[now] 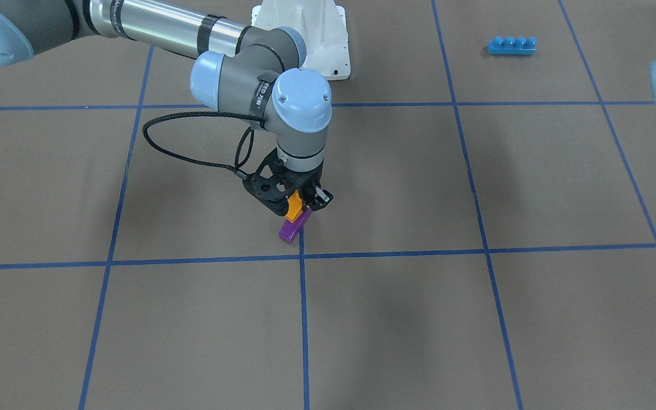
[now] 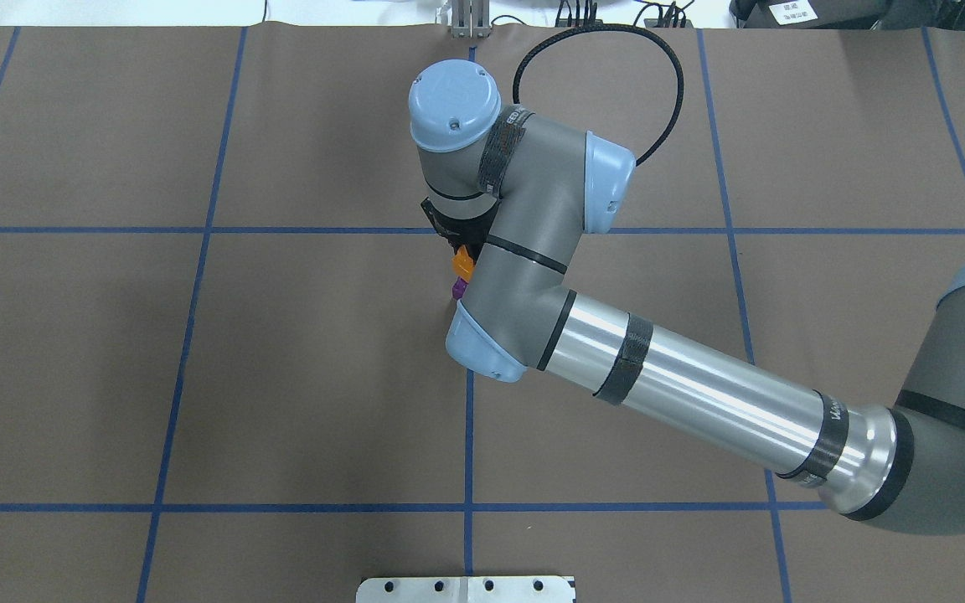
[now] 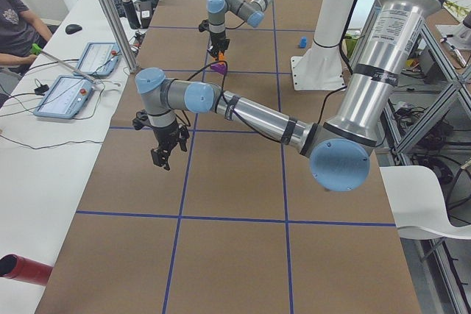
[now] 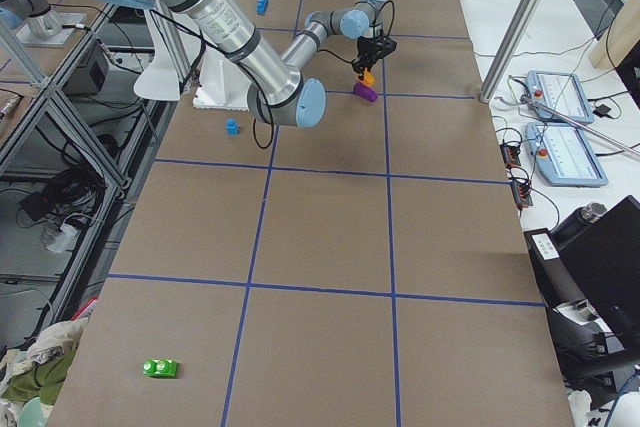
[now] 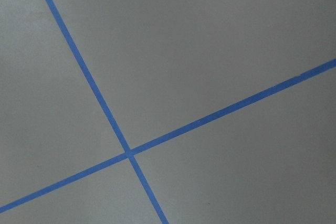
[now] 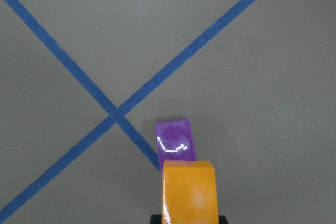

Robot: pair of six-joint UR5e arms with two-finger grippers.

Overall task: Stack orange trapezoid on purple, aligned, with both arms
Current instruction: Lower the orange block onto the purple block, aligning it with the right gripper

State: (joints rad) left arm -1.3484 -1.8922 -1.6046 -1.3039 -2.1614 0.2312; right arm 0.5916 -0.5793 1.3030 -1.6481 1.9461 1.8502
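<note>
Right tool [image 1: 300, 205] downward, firmly closed.

No text reads clearly; white lettering on the black strap [image 1: 261, 97] at the wrist of the right arm [image 1: 151, 23] is too blurred.

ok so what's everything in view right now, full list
glossy purple plastic sloped block: 1, purple, on the brown table by a tape crossing
orange plastic trapezoid block: 1, orange, held just over the purple block; contact unclear
long blue four-stud plastic brick: 1, blue, table, on the robot's left
small blue single-stud block: 1, blue, table, by the robot's base
green plastic block: 1, green, table's end on the robot's right
red cylinder: 1, red, white side bench
control tablets: 2, grey-framed, side bench
person: 1, dark shirt, at the bench
right arm: 1, grey-silver, jaws shut on the orange block
left arm: 1, grey-silver, over bare table; jaws wide open
</note>
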